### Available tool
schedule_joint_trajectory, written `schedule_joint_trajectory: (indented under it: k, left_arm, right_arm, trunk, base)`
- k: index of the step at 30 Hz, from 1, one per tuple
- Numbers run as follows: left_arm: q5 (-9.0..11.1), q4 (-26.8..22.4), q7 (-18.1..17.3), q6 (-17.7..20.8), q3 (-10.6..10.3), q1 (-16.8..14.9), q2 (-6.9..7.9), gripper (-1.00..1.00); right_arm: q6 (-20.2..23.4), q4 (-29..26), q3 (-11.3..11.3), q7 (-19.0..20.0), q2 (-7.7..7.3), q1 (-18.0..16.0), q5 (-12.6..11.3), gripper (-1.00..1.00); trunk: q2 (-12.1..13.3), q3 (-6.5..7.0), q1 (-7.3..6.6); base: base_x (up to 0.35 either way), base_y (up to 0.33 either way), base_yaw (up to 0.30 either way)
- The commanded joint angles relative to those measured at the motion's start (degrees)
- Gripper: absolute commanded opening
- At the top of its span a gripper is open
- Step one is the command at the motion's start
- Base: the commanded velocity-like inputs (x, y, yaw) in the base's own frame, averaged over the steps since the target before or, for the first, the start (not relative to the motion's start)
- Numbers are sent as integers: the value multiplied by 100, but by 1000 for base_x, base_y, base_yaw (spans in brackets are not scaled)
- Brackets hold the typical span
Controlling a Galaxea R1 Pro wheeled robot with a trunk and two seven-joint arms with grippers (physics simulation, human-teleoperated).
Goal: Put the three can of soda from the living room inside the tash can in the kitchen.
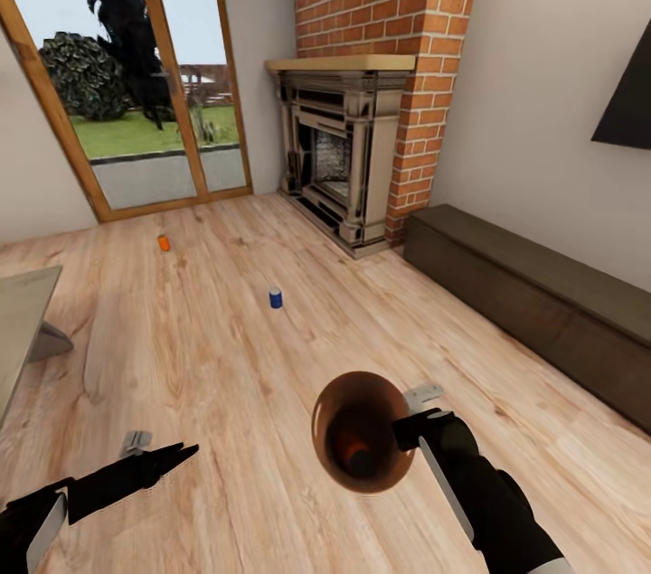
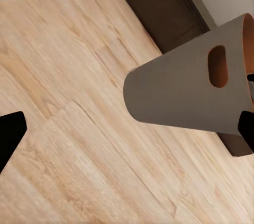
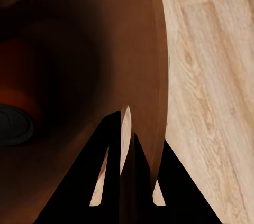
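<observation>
1. Left gripper [image 1: 176, 452]: low over the wood floor [image 1: 226, 348], fingers spread wide open, nothing between them. In the left wrist view only dark finger edges [image 2: 9, 137] show at the frame borders, far apart. It touches nothing.
2. Orange can [image 1: 164, 242]: upright on the floor, far ahead of the left gripper, near the glass doors [image 1: 136, 68].
3. Blue can [image 1: 276, 297]: upright on the floor, ahead of both grippers, between them in line, well apart from the orange one.
4. Tash can [image 1: 362, 431]: held off the floor, tipped so its mouth faces the head camera. Copper-brown inside; an orange shape lies within [image 1: 348, 446], with a dark round end [image 3: 13, 124] beside it in the right wrist view. From the left wrist view its grey outside [image 2: 180, 94] and a handle slot show.
5. Right gripper [image 1: 407, 432]: clamped on the bucket's rim at its right side, one finger inside the wall, one outside, the wall [image 3: 126, 129] pinched between them.
6. Fireplace [image 1: 339, 149] and a low dark bench [image 1: 533, 294]: beyond the right gripper, along the wall.
</observation>
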Motion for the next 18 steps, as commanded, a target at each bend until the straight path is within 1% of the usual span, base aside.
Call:
schedule_joint_trajectory:
  k: [1,18]
  left_arm:
    - [-1,2,2,0,0,0,0,100]
    - [0,0,4,-1,0,0,0,100]
  right_arm:
    - [-5,-3,-1,26,1,-1,-53,-100]
    - [-5,-3,-1,26,1,-2,-53,-100]
  trunk:
    - [0,1,0]
    - [0,1,0]
  base:
    - [315,212,-2]
    - [315,194,0]
